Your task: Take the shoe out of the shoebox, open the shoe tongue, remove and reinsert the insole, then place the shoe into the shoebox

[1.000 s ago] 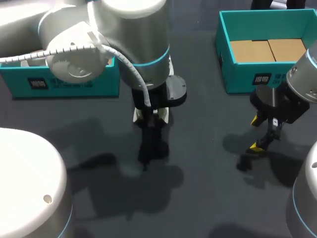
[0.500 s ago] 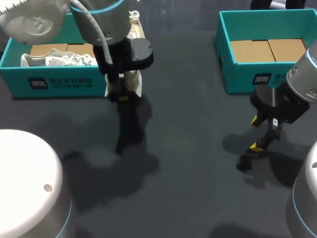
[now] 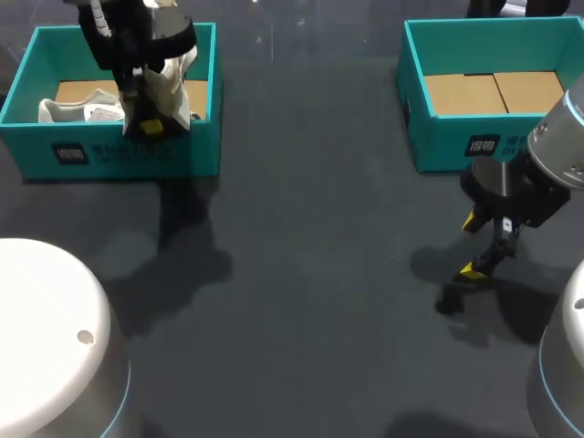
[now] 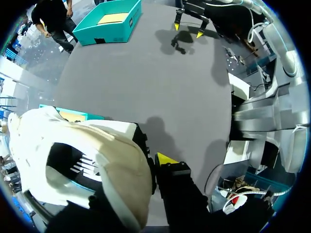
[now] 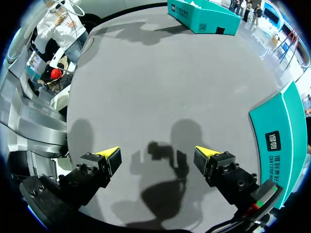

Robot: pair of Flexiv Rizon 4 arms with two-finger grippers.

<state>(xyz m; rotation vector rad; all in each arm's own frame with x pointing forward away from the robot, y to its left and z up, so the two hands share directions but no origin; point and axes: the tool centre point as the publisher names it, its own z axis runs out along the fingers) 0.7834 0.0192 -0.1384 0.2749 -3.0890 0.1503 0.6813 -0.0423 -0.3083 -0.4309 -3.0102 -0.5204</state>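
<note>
White shoe [image 3: 172, 84] clamped in left gripper [image 3: 149, 121] over shoebox [image 3: 119, 157], table [image 3: 319, 274] far-left corner; right gripper [image 3: 471, 246] fingers apart near right edge

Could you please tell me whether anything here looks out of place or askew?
Nothing looks spilled or damaged. The only oddity is the white shoe, hanging tilted in the left gripper over the left shoebox, where a second shoe lies. The right gripper is open and empty.

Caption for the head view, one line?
Left gripper holds white shoe over left shoebox; right gripper open above table.
</note>
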